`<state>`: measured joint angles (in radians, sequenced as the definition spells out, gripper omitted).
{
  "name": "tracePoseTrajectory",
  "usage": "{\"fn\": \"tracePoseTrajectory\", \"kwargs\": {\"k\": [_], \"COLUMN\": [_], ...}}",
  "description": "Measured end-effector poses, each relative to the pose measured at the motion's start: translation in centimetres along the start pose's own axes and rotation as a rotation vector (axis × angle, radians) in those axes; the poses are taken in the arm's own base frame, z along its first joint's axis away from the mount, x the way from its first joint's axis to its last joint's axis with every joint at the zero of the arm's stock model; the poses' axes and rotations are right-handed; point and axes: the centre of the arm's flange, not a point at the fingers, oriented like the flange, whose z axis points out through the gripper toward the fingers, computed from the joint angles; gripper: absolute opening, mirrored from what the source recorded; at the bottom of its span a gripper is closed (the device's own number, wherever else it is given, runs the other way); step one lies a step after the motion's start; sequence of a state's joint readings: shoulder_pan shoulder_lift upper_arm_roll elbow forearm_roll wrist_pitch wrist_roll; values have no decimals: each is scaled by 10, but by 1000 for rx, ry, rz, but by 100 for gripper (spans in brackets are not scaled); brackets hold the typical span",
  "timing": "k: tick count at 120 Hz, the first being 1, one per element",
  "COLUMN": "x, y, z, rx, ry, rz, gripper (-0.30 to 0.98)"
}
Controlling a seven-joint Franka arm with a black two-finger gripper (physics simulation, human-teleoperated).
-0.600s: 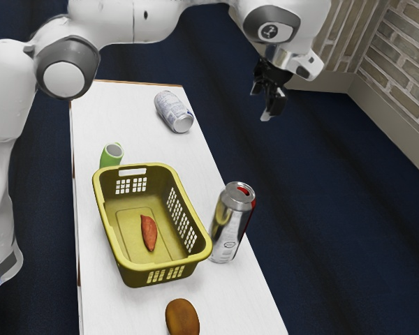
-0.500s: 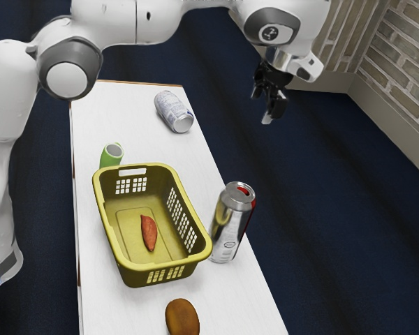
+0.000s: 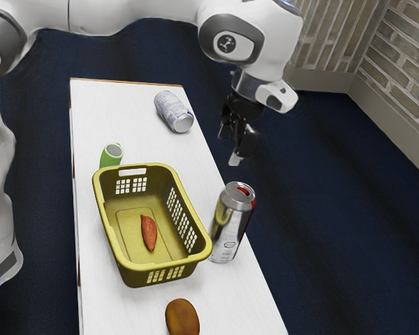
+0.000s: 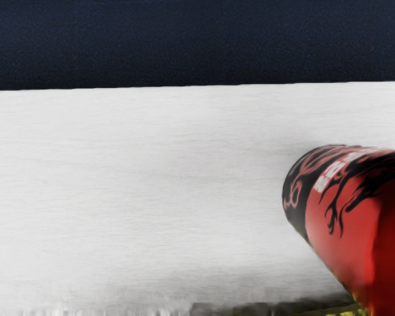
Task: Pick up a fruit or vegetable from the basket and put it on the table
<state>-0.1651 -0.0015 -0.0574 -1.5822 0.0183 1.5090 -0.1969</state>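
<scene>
1. Exterior view, going left to right: first up is the yellow basket on the white worktop. High-ish walls all round, so I'd say the way in is from above.
2. The reddish sweet potato is lying on the basket floor, and it looks like the one to grab. Its long axis runs roughly the same way as the basket's long sides, so you'd want to pinch it across the narrow middle.
3. Next over, a brown potato-looking thing is on the worktop outside the basket. Not in the basket, so imo not the pick.
4. Then the tall can, upright just beside the basket on the exterior view's right. Wrist view has its red and black side near the hand. Coming in low could knock it over, so stay high.
5. Jaws are apart with nothing between them, up above rim height and outside the basket. From them the sweet potato is down and over toward the exterior view's left, past the can and the near wall. So imo it's still the approach: sideways over the rim, then down. Might need a wrist twist too, since the fingers look spread more along the veg than across it, hard to be sure.
</scene>
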Motion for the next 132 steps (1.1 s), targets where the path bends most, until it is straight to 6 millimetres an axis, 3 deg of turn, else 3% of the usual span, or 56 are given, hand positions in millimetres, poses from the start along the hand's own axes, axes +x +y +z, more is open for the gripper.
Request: {"fn": "tracePoseTrajectory", "kwargs": {"k": [8,16,31,52,76,100,132], "x": [-46,-84,-115,-128,-133,-163,-168], "y": [8,27,37,61,50,57,48], "z": [-6,7,54,71,93,103,137], "rx": [-2,-4,-40,-69,-111,-115,-108], "ry": [20,19,-17,4,-12,-1,-75], "rz": [-12,-11,-81,-189,-391,-512,-682], "gripper": [69,69,69,69,68,69,69]}}
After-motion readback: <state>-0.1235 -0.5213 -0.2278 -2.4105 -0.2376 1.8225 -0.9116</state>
